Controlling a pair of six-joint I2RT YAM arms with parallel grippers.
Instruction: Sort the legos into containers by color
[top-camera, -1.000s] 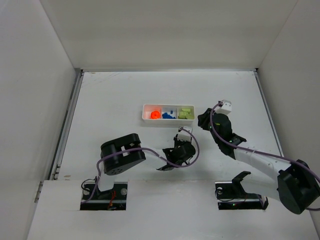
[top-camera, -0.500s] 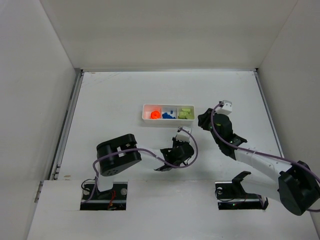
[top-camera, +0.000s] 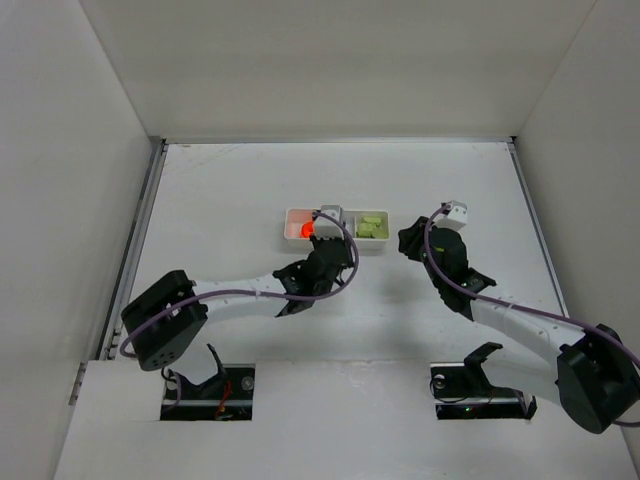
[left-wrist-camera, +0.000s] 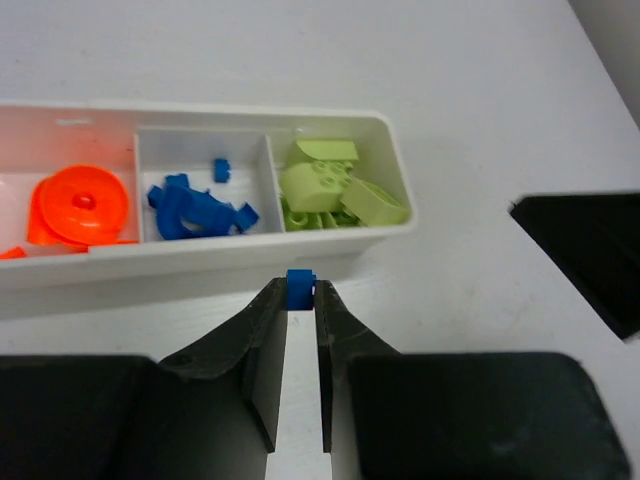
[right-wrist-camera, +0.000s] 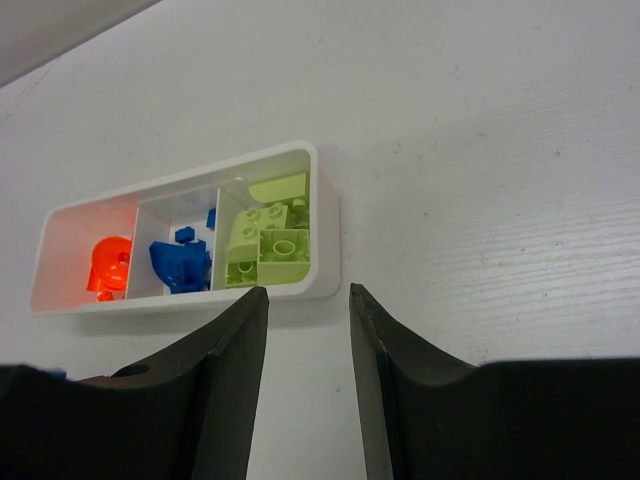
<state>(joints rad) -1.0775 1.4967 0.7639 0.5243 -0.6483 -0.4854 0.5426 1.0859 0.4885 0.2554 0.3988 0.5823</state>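
Observation:
The white tray (top-camera: 290, 215) has three compartments: orange discs (left-wrist-camera: 82, 203) on the left, blue bits (left-wrist-camera: 195, 205) in the middle, light-green bricks (left-wrist-camera: 335, 190) on the right. My left gripper (left-wrist-camera: 299, 295) is shut on a small blue bit (left-wrist-camera: 299, 288), held just short of the tray's near wall (left-wrist-camera: 200, 262), in front of the blue and green compartments. In the top view the left gripper (top-camera: 322, 243) covers the middle compartment. My right gripper (right-wrist-camera: 308, 292) is open and empty, right of the tray (right-wrist-camera: 325, 250) and a little above the table; it also shows in the top view (top-camera: 408, 240).
White walls enclose the table on three sides. The right arm's black body (left-wrist-camera: 590, 250) shows at the right of the left wrist view. Both arm bases sit at the near edge.
The left arm has risen from just in front of the tray and moved a short way toward the tray and now reaches its near wall with the blue bit. The right arm has hardly moved.

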